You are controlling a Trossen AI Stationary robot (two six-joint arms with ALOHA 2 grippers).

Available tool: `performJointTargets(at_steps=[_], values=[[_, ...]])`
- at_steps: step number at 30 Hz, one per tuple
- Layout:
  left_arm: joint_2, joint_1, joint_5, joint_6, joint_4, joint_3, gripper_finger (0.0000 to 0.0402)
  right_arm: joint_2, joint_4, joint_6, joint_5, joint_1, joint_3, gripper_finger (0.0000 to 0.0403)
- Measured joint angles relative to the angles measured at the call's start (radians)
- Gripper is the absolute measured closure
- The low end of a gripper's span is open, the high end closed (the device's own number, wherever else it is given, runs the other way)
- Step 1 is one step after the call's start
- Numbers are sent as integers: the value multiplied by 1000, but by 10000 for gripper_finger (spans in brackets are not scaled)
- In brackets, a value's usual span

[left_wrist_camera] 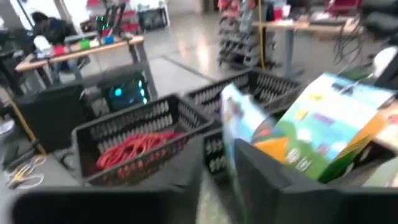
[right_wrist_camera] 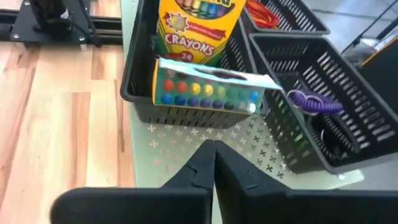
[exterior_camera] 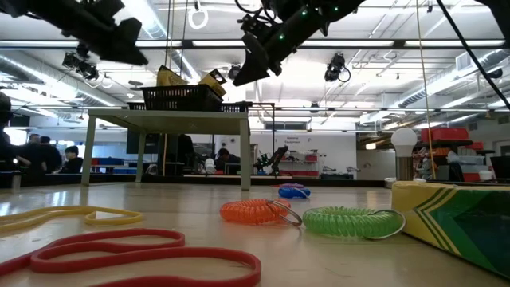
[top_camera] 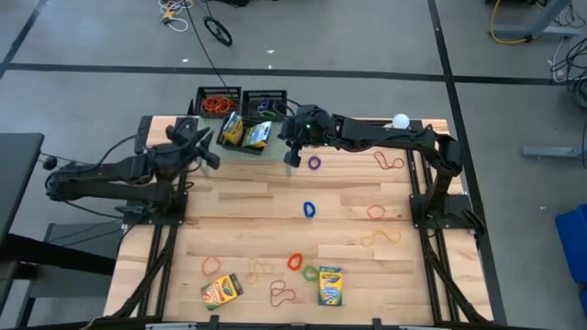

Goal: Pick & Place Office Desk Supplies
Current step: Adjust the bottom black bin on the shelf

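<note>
Right gripper [right_wrist_camera: 214,163] pinched closed, empty, hovering by black mesh trays [right_wrist_camera: 186,102] on pale green perforated shelf [right_wrist_camera: 205,137]; crayon boxes [right_wrist_camera: 198,31] inside. Left gripper [top_camera: 204,147] nearby, slightly open. Drop looks done; next: fetch purple rubber-band loop [top_camera: 315,163] on wooden table [top_camera: 238,202]

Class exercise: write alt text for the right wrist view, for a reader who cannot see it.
The right claw, fingers together, hangs over a pale green perforated shelf. Ahead, a black mesh tray holds two crayon boxes, one lying across the tray's near edge. A purple coiled band lies in a neighbouring tray.
</note>
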Motion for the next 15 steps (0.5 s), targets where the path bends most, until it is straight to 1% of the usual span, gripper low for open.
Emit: performJointTargets(at_steps=[2, 3, 4, 7, 11, 13, 15], values=[[-2, 45, 50, -21, -47, 0, 362, 0, 8, -24, 0, 0, 0, 397], [-2, 75, 83, -31, -71, 0, 381, 0, 13, -30, 0, 0, 0, 395], [-1, 107, 117, -43, -98, 0, 390, 0, 23, -33, -1, -3, 0, 393], [7, 224, 217, -53, -148, 0, 394, 1, 27, -46, -33, -14, 0, 395], [18, 389, 408, -15, -145, 0, 395, 8, 47, -70, -35, -20, 0, 398], [32, 471, 487, 13, -144, 0, 395, 8, 65, -75, -53, -25, 1, 397], [44, 546, 586, 28, -144, 0, 396, 8, 60, -76, -72, -30, 1, 398]])
